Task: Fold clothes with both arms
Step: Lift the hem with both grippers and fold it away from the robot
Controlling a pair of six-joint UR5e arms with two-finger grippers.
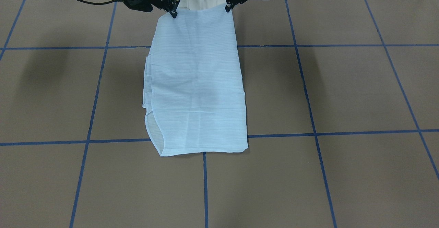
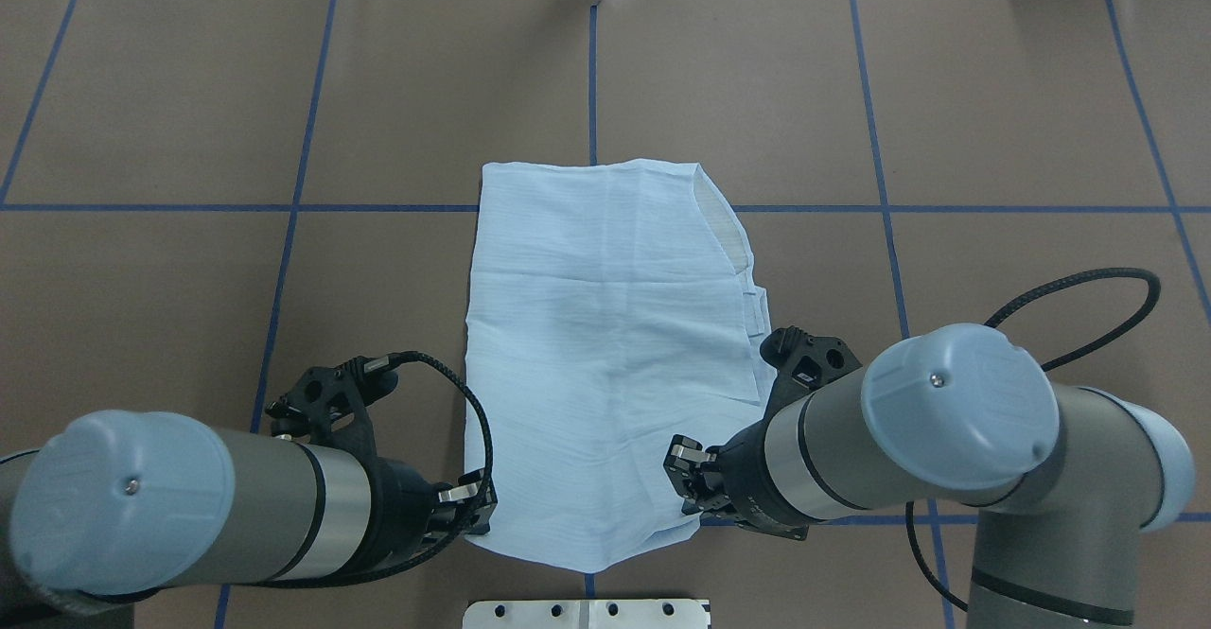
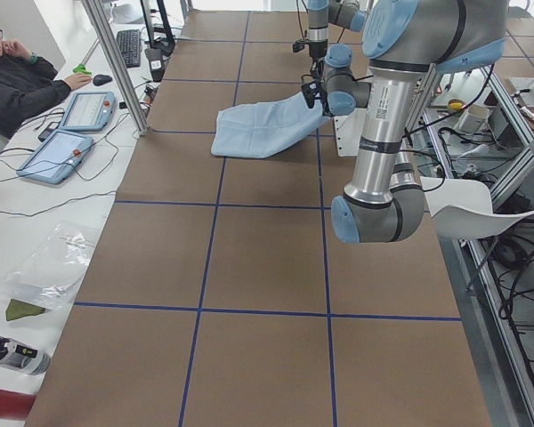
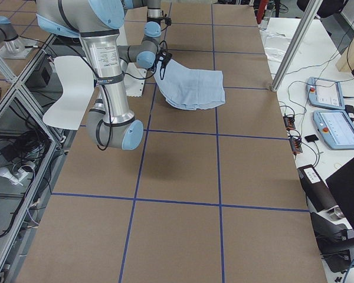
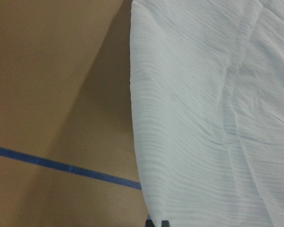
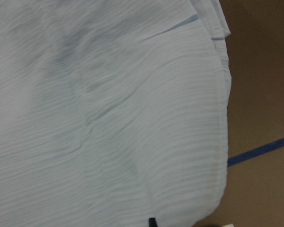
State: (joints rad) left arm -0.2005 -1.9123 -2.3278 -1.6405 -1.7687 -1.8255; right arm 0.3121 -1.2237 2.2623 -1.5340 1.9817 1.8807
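Your shirt [image 1: 197,84], thin, crinkled and finely striped pale blue, lies folded into a long panel on the brown table [image 1: 343,91], with its robot-side edge lifted. The left gripper [image 1: 228,8] and right gripper [image 1: 174,13] each clamp one corner there. From overhead the wrists half cover the fingers, and the wrist views show mostly cloth.

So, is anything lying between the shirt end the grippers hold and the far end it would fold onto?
Nothing visible does. The left gripper and the right gripper pinch the near corners of the shirt. Beyond them, only its own cloth lies on the table.
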